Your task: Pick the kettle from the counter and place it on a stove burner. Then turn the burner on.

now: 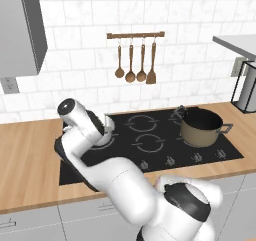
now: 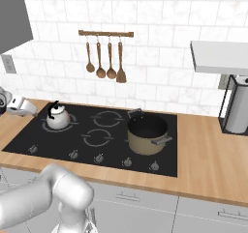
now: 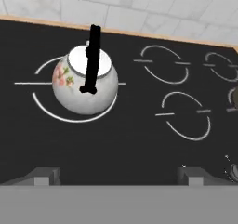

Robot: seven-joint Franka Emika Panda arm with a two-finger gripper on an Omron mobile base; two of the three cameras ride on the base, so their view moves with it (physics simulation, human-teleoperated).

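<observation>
kettle (image 3: 84, 85) on burner ring (image 3: 56, 111), gripper (image 3: 118, 176) open, apart above it

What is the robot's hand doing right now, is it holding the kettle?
Gripper: open, holding nothing. Its fingers are spread wide apart, and the kettle sits on a stove burner beyond them.

kettle (image 3: 83, 86) alone on its burner ring, bare black stove (image 3: 116, 144) all around it, brass pot (image 2: 147, 133) well apart, hanging utensils (image 2: 104, 61) high above the burners
</observation>
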